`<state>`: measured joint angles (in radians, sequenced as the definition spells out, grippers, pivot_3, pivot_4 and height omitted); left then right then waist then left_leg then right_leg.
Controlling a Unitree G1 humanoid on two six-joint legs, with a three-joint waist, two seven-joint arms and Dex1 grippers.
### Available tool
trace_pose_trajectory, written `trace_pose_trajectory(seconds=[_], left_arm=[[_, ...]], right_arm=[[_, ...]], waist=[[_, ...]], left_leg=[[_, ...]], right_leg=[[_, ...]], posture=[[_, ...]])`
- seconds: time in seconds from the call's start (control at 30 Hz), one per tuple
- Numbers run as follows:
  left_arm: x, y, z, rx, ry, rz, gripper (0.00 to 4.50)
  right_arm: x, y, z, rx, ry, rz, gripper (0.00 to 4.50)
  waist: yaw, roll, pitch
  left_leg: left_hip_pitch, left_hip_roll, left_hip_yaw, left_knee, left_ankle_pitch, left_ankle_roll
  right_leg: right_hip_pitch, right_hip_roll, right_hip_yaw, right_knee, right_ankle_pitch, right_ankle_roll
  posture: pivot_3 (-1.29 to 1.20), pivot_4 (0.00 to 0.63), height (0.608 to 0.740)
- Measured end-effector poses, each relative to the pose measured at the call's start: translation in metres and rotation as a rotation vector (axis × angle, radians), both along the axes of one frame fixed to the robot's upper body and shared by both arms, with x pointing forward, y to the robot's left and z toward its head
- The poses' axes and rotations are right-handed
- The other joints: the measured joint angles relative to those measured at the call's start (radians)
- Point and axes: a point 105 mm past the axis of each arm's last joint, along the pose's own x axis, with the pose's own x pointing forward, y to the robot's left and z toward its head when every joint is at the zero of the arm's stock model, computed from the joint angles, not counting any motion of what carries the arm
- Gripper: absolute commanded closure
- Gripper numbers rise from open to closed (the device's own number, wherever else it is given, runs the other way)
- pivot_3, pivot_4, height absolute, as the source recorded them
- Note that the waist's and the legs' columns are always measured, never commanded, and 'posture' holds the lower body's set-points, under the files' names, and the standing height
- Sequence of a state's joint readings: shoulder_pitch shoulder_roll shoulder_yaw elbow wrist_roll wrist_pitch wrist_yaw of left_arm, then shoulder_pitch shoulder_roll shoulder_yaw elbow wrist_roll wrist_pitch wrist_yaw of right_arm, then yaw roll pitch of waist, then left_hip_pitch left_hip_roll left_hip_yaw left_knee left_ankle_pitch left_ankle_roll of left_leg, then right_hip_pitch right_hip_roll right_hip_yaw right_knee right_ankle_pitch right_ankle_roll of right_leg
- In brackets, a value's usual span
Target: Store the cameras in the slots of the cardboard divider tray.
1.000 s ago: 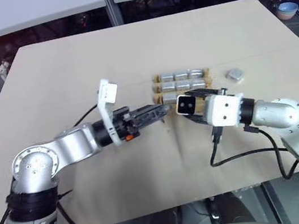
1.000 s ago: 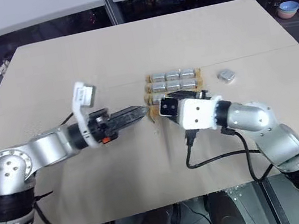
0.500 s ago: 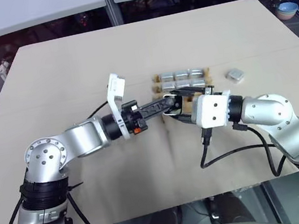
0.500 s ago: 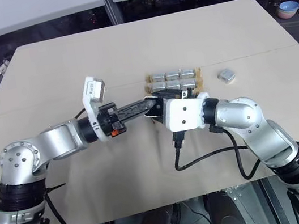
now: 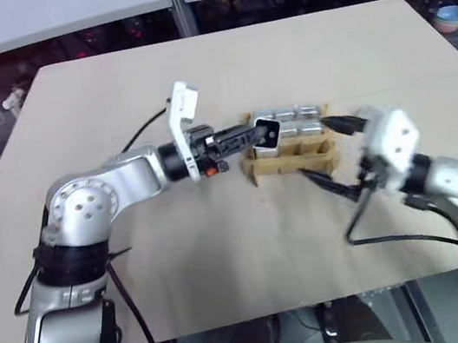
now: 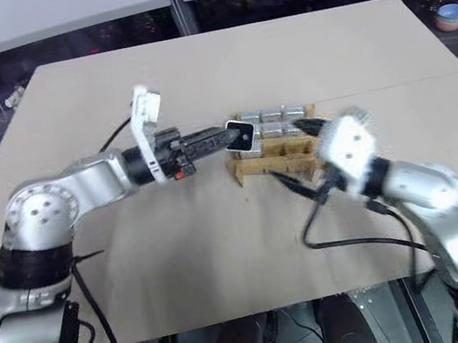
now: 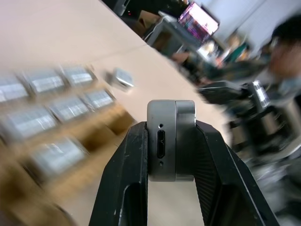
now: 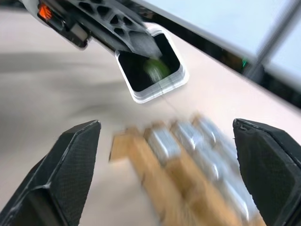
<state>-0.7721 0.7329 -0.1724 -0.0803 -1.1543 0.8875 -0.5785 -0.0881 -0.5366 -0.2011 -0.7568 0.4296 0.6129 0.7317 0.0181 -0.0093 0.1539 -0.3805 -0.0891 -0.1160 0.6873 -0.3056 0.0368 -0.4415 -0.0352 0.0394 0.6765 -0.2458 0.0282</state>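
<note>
The right hand hangs released, fingers spread wide, just beside the tray on the counter. Beyond, the left hand clenches a camera above the tray's near-left corner. A tilted camera could jam on a divider, or the near right fingers could nudge the tray.

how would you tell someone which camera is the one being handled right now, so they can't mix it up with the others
Start at the cardboard divider tray near the middle of the table. Just above the tray's left end, the left gripper is shut on a camera. It is the only one held in the air with its black face showing; the others sit in slots, and one lies loose on the table.
</note>
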Motion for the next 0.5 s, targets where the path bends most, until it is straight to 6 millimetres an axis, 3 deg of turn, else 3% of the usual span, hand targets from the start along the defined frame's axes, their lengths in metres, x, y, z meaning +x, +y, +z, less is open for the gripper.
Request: trace_pose_trajectory(seconds=[0.2,0.4,0.5], left_arm=[[0.031,-0.024,-0.016,0.164,-0.131,-0.184,3.77],[0.051,-0.023,-0.022,0.275,-0.166,-0.222,3.77],[0.053,-0.024,-0.027,0.307,-0.146,-0.254,3.77]], right_arm=[[-0.002,-0.053,0.028,0.063,0.012,-0.025,0.03],[-0.006,-0.071,0.024,-0.009,0.079,0.033,0.03],[-0.012,-0.075,0.020,-0.068,0.099,0.067,0.03]], waist=[[-0.017,0.000,0.000],[-0.029,-0.001,0.001],[-0.029,-0.001,0.001]], left_leg=[[0.001,0.001,0.002,-0.001,0.000,0.000],[-0.002,0.001,0.002,0.000,-0.001,0.001],[-0.002,0.001,0.002,0.000,-0.001,0.002]], right_leg=[[0.000,0.002,0.001,0.002,0.000,0.000],[-0.001,0.001,0.001,0.001,0.000,0.000],[-0.001,0.001,0.001,0.001,0.000,0.000]], posture=[[0.00,0.150,0.740],[0.00,0.150,0.740],[0.00,0.150,0.740]])
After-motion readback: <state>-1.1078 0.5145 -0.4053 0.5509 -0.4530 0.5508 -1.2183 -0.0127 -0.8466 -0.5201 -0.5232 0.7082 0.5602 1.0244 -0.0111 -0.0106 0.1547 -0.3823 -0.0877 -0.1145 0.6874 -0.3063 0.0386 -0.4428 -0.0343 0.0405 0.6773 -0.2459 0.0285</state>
